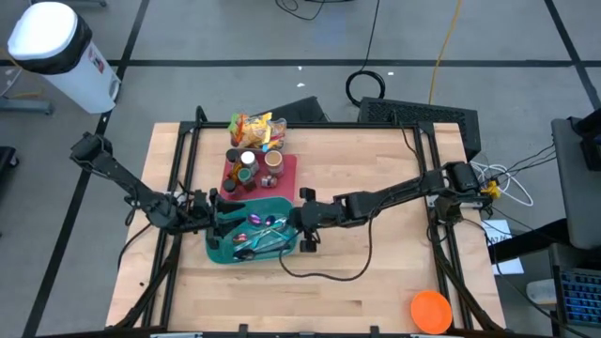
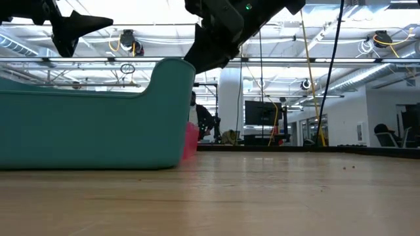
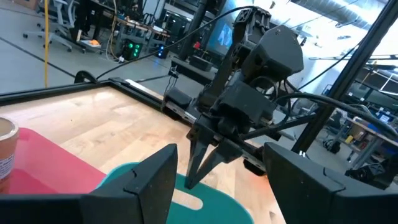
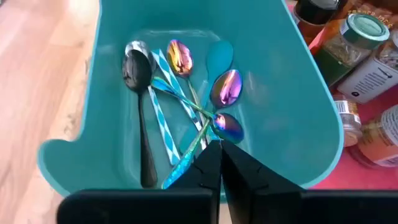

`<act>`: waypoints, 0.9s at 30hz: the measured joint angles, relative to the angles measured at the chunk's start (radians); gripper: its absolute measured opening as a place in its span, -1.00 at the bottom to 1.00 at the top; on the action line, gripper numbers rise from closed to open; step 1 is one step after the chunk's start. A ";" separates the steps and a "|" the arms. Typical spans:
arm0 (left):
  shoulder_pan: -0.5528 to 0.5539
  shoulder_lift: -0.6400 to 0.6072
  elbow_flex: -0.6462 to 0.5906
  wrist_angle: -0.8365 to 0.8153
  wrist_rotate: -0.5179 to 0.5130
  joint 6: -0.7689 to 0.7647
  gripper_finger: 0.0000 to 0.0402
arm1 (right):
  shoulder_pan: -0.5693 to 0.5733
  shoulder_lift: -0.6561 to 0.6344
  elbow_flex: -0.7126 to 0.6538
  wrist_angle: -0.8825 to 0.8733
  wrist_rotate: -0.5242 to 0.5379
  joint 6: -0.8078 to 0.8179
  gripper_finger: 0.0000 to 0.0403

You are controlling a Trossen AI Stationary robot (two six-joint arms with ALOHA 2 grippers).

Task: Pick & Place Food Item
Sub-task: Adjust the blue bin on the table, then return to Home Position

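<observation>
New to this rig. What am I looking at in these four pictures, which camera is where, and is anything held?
Two dark robot arms at a wooden table. One camera looks straight down, one sits at table height, and one rides on each wrist.

On the table: a teal bin with spoons inside, a red tray of jars, snack packets and an orange disc.

The right gripper is shut, at about the height of the bin's rim, over the spoon handles; whether it pinches one is unclear. The left gripper is open high above the bin, empty.

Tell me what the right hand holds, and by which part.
Cannot be told: right hand is shut above the spoon handles in the teal bin.
</observation>
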 joint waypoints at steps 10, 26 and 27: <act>-0.047 -0.145 0.000 -0.023 -0.035 0.085 0.21 | 0.001 -0.166 -0.001 -0.131 -0.005 -0.007 -0.96; -0.103 -0.567 0.001 -0.501 -0.106 0.153 0.21 | 0.113 -0.769 -0.325 -0.304 -0.007 0.271 -0.98; -0.103 -0.566 0.001 -0.501 -0.103 0.131 0.21 | 0.121 -0.804 -0.373 -0.265 -0.006 0.283 -0.98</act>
